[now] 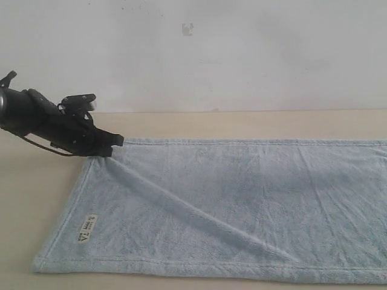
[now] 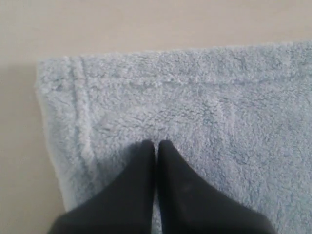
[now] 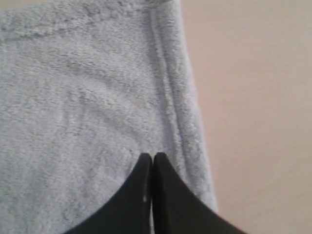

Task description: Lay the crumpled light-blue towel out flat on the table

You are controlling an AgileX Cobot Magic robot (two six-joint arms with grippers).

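Note:
The pale-blue towel (image 1: 242, 205) lies spread out on the beige table (image 1: 30, 199), and its right end runs out of the exterior view. A long crease runs diagonally from the far-left corner toward the near edge. The white label (image 1: 87, 228) sits near the near-left corner. My left gripper (image 1: 115, 144) is at the far-left corner, shut on the towel (image 2: 219, 97), with its black tips (image 2: 156, 142) pressed together just inside the hem. My right gripper (image 3: 149, 155) is shut on the towel (image 3: 73, 97) near a hemmed side edge. It does not show in the exterior view.
A white wall (image 1: 211, 54) rises behind the table's far edge. Bare tabletop (image 2: 146, 19) lies beyond the towel's left corner, and more tabletop (image 3: 253, 97) lies beside its right edge.

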